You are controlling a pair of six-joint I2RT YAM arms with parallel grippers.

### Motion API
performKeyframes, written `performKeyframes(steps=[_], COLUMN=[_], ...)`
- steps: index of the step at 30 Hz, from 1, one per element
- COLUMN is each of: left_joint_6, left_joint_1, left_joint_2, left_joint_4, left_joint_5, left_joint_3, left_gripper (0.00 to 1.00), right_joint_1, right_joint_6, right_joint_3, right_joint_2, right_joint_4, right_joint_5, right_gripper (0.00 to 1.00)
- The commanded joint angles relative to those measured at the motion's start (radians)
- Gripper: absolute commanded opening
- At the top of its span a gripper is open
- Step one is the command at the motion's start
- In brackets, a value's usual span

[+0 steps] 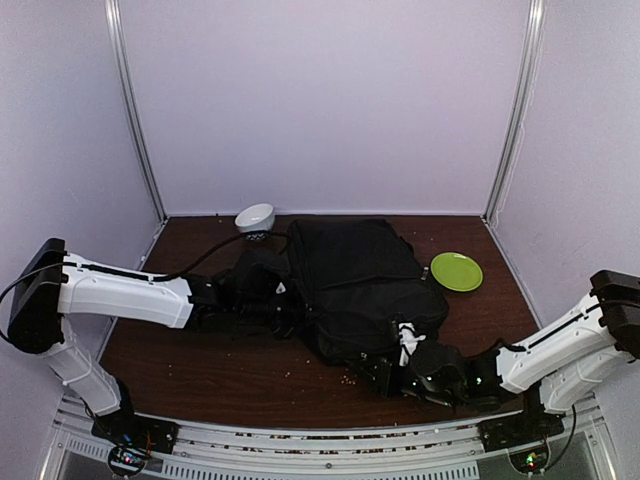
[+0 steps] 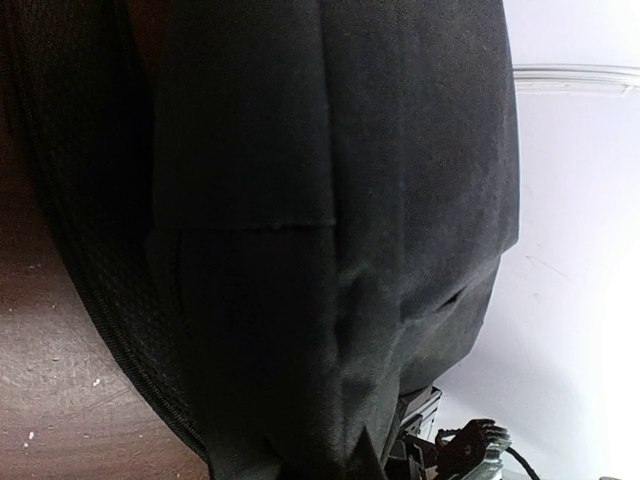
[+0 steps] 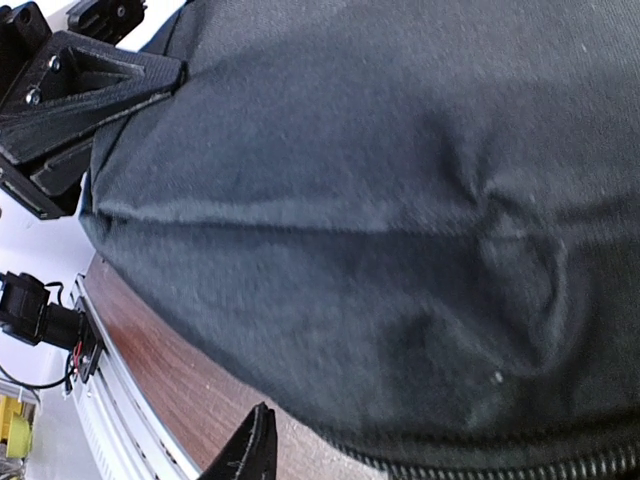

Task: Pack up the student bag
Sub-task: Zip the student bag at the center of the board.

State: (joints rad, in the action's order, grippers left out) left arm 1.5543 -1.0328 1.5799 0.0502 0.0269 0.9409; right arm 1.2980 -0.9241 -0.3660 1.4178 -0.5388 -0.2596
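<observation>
The student bag (image 1: 360, 285) lies with its long axis running far edge to near edge. The left pincer (image 1: 275, 312) is at its left flank, state indiscernible. The right pincer (image 1: 400, 372), jaws spread, is at its near end.

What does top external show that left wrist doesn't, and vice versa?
Only top external: the whole outline of the student bag, a green plate on the table to its right, and a pale bowl-shaped object by its far left corner. Only left wrist: close fabric detail, including a stitched seam across a panel. Both: the black bag lying on the brown table.
</observation>
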Motion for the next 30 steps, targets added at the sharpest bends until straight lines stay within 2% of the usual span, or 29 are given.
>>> performKeyframes(steps=[1, 13, 27, 30], left_joint_6=[0.003, 0.002, 0.008, 0.01], left_joint_1=[0.011, 0.012, 0.011, 0.013], left_joint_2=[-0.07, -0.066, -0.05, -0.043], left_joint_4=[0.142, 0.137, 0.137, 0.137], left_joint_5=[0.028, 0.025, 0.02, 0.019], left_joint_3=[0.052, 0.056, 0.055, 0.055], left_gripper=[0.0, 0.0, 0.0, 0.0], right_joint_1=[-0.006, -0.018, -0.017, -0.018], right_joint_6=[0.043, 0.076, 0.11, 0.113], right_joint_3=[-0.045, -0.065, -0.069, -0.062], right_joint_2=[0.021, 0.022, -0.011, -0.028], right_joint_4=[0.0, 0.038, 0.055, 0.065], right_joint_5=[-0.053, -0.08, -0.072, -0.069], right_gripper=[0.36, 0.22, 0.01, 0.0])
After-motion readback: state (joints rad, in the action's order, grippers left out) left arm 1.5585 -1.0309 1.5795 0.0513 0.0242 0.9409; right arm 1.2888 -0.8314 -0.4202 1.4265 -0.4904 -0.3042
